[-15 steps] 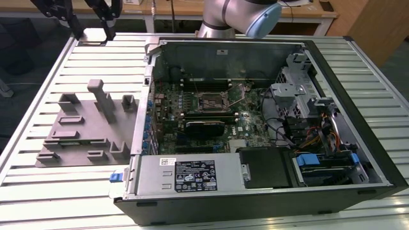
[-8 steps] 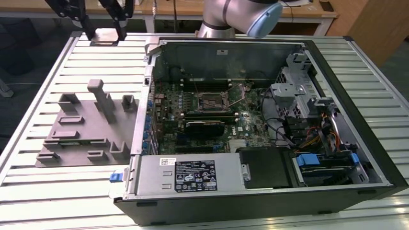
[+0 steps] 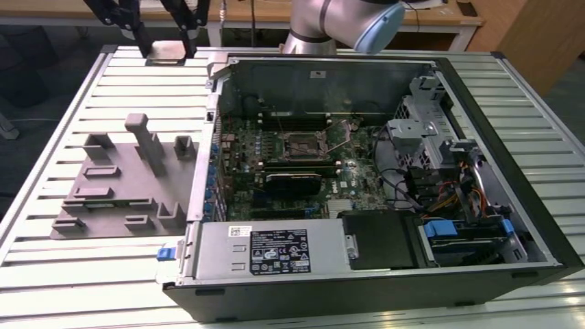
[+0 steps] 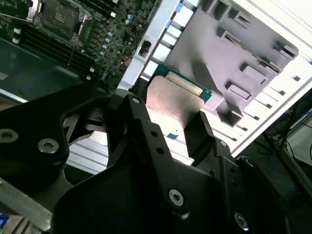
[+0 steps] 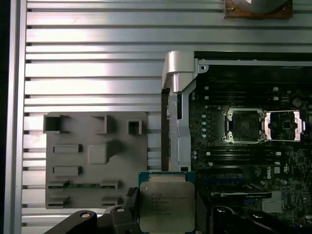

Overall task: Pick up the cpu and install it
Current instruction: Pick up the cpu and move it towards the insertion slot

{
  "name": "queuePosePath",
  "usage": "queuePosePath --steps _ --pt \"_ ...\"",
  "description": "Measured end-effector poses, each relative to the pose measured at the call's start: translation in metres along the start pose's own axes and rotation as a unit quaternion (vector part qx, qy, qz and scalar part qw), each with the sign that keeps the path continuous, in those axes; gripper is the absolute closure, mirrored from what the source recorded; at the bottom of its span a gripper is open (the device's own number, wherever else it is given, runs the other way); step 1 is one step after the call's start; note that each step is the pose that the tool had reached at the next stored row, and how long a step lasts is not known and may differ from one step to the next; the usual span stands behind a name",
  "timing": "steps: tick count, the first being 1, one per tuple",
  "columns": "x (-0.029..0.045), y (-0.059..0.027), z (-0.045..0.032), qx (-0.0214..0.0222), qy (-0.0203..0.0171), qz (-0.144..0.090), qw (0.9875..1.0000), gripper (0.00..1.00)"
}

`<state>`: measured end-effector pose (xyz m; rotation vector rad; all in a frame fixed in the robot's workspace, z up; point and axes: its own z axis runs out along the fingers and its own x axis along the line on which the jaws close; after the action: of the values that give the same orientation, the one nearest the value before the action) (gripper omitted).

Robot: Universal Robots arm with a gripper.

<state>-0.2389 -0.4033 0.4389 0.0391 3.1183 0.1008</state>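
My gripper (image 3: pixel 166 48) is shut on the cpu (image 3: pixel 170 52), a flat silver square with a thin green rim, held in the air over the far left of the slatted table. Both wrist views show the cpu (image 4: pixel 174 97) (image 5: pixel 165 204) clamped between the black fingers (image 4: pixel 139 122). The open cpu socket (image 3: pixel 303 144) (image 5: pixel 243 125) sits in the middle of the motherboard inside the opened computer case (image 3: pixel 512 116). Its metal retention frame (image 5: pixel 284 125) is flipped back beside it. The socket lies well off to the exterior view's right of the gripper and lower.
A grey plastic fixture plate (image 3: pixel 119 185) (image 5: pixel 97 156) with raised blocks lies on the slatted table (image 3: pixel 55 274), at the exterior view's left of the case. The case wall (image 3: pixel 215 123), power supply (image 3: pixel 274 250) and drive cage (image 3: pixel 439 144) ring the motherboard.
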Motion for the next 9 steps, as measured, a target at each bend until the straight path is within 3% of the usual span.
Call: queuePosePath --steps 9 --pt "-0.0204 0.0005 0.0005 0.0000 0.0000 0.000 1.0000 0.45"
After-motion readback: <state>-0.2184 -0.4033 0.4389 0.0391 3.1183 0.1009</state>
